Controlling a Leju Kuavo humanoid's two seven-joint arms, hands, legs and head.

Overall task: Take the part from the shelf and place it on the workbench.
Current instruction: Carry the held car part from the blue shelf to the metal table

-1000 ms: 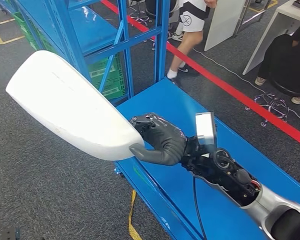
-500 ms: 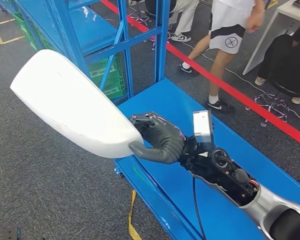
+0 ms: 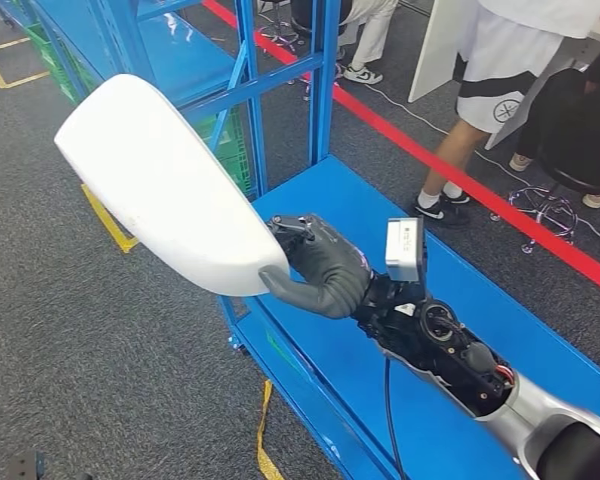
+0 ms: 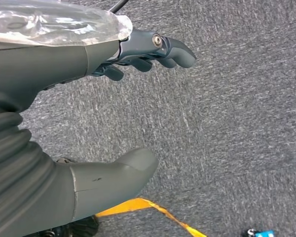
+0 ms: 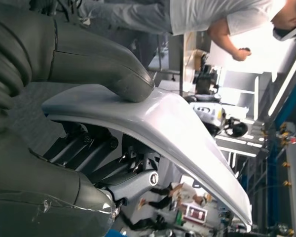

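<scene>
My right hand grips the narrow end of a long, white, curved part, thumb under it and fingers on top. The part sticks out to the left, past the front left corner of the blue workbench, with its wide end over the grey carpet in front of the blue shelf. In the right wrist view the part lies between the thumb and the darker fingers. In the left wrist view my left hand hangs over the carpet with its fingers apart and nothing in it.
Green crates sit low in the shelf. A red floor line runs behind the workbench, where a person walks and another sits. Yellow tape marks the carpet, and a yellow strap hangs by the bench.
My right hand has carried the part to the right and a little higher, toward the workbench. The walking person has moved to the right behind the red line.
</scene>
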